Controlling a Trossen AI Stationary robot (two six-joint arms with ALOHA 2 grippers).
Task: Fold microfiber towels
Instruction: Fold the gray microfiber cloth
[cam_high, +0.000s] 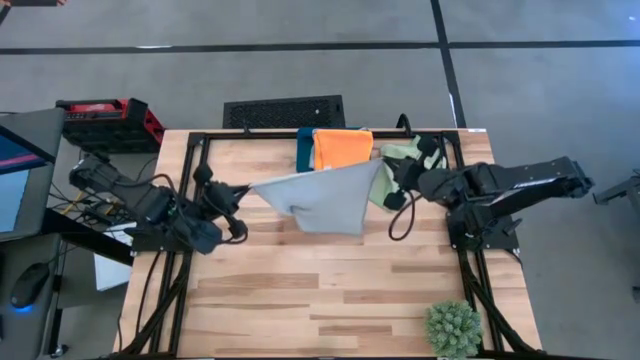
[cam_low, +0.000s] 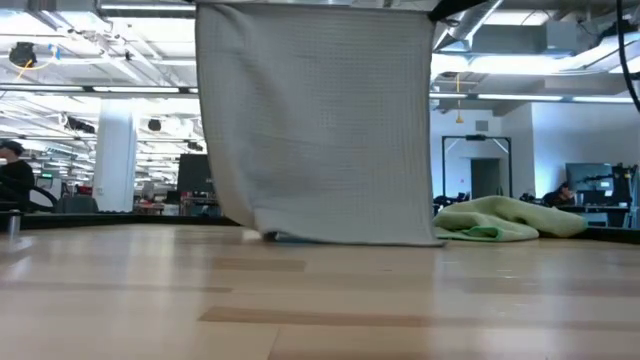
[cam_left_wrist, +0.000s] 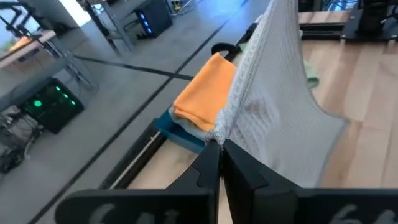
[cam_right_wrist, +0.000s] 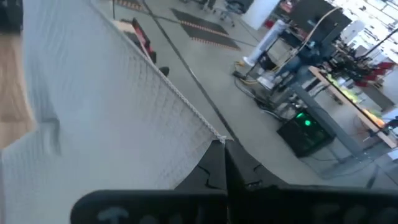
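**Now the grey towel hangs stretched between both arms**

Up in the air over the table (cam_high: 300, 300), the pale blue-grey towel (cam_high: 325, 197) is pulled taut along its top edge, its lower hem just brushing the wood in the low view. The left pincer (cam_left_wrist: 219, 149) is clamped tight on one top corner; the right pincer (cam_right_wrist: 222, 148) is pinched shut on the other. Behind it, at the far edge, the orange towel (cam_high: 342, 148) sits folded on the dark teal towel (cam_high: 303, 148), and the light green towel (cam_low: 505, 220) lies crumpled near the right arm. A spiky plant ball (cam_high: 453, 328) waits at the near corner, well clear.

To do this fold well, I'd say both arms should keep the top edge level and equally tense, lower together so the hem lands flat, then lay the held edge over squarely. Uneven tension could skew the crease.
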